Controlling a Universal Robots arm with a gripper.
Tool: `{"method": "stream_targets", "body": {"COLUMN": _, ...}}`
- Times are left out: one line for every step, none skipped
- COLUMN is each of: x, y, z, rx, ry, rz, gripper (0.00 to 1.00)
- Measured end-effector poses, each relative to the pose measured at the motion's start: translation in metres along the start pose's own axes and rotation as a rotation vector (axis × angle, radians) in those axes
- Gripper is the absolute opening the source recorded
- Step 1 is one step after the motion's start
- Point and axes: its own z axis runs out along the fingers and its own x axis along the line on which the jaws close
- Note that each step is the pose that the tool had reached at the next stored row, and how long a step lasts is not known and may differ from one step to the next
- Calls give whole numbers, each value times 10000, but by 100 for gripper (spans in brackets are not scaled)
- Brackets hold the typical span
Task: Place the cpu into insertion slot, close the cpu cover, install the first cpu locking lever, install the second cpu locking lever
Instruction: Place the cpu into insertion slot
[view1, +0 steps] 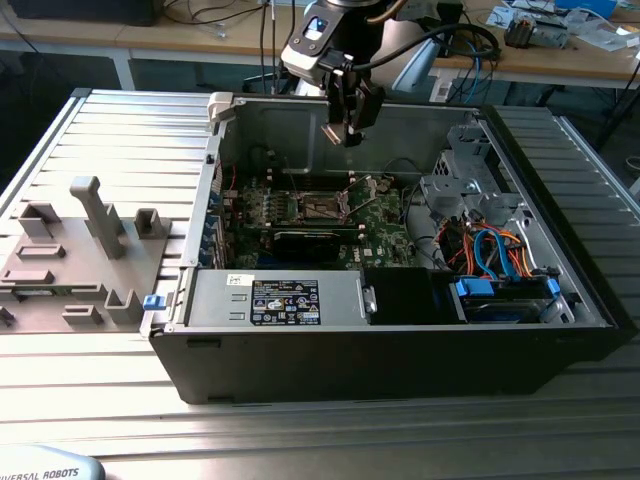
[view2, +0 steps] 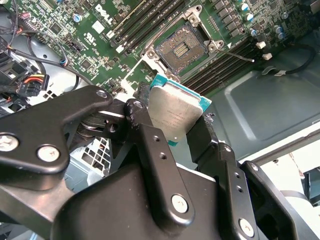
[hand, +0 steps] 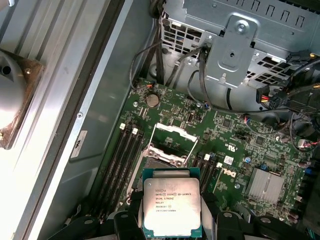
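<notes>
Arm (view1: 345, 30) overhead, gripper (view1: 343, 133) pointing down w/ fingers (view2: 150, 145) clamped on cpu (view2: 175, 114).

I see an open computer case (view1: 400, 360) on a slatted metal table (view1: 300, 430), with a grey fixture tray (view1: 60, 262) beside it at the exterior view's left. Inside, a green motherboard (view1: 385, 232) lies far, a power supply (view1: 215, 298) near, blue cables (view1: 490, 245) at the exterior view's right.

Robotics lab or electronics workshop, opened computer case (view1: 380, 360) on a ribbed metal bench (view1: 130, 130), grey fixtures (view1: 100, 215) alongside, cable-strewn wooden desks (view1: 200, 38) behind.
</notes>
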Motion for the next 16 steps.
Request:
{"method": "stream_targets", "body": {"x": 0, "y": 0, "z": 3, "rx": 3, "ry": -16, "rz": 85, "gripper": 54}}
{"method": "stream_targets", "body": {"x": 0, "y": 0, "z": 7, "rx": 3, "ry": -28, "rz": 207, "gripper": 54}}
{"method": "stream_targets", "body": {"x": 0, "y": -1, "z": 7, "rx": 3, "ry": -28, "rz": 211, "gripper": 54}}
{"method": "stream_targets", "body": {"x": 0, "y": 0, "z": 7, "rx": 3, "ry": -29, "rz": 214, "gripper": 54}}
{"method": "stream_targets", "body": {"x": 0, "y": -1, "z": 7, "rx": 4, "ry": -30, "rz": 219, "gripper": 54}}
{"method": "stream_targets", "body": {"x": 0, "y": -1, "z": 7, "rx": 4, "ry": -30, "rz": 227, "gripper": 54}}
{"method": "stream_targets", "body": {"x": 0, "y": -1, "z": 8, "rx": 3, "ry": -31, "rz": 237, "gripper": 54}}
{"method": "stream_targets", "body": {"x": 0, "y": -1, "z": 8, "rx": 4, "ry": -33, "rz": 241, "gripper": 54}}
{"method": "stream_targets", "body": {"x": 0, "y": -1, "z": 8, "rx": 4, "ry": -33, "rz": 251, "gripper": 54}}
{"method": "stream_targets", "body": {"x": 0, "y": -1, "z": 8, "rx": 3, "ry": -35, "rz": 266, "gripper": 54}}
{"method": "stream_targets", "body": {"x": 0, "y": -1, "z": 8, "rx": 3, "ry": -36, "rz": 276, "gripper": 54}}
{"method": "stream_targets", "body": {"x": 0, "y": -1, "z": 8, "rx": 4, "ry": -37, "rz": 285, "gripper": 54}}
{"method": "stream_targets", "body": {"x": 0, "y": -1, "z": 9, "rx": 4, "ry": -38, "rz": 294, "gripper": 54}}
{"method": "stream_targets", "body": {"x": 0, "y": -1, "z": 9, "rx": 4, "ry": -39, "rz": 305, "gripper": 54}}
{"method": "stream_targets", "body": {"x": 0, "y": -1, "z": 9, "rx": 4, "ry": -41, "rz": 312, "gripper": 54}}
{"method": "stream_targets", "body": {"x": 0, "y": -1, "z": 9, "rx": 4, "ry": -41, "rz": 319, "gripper": 54}}
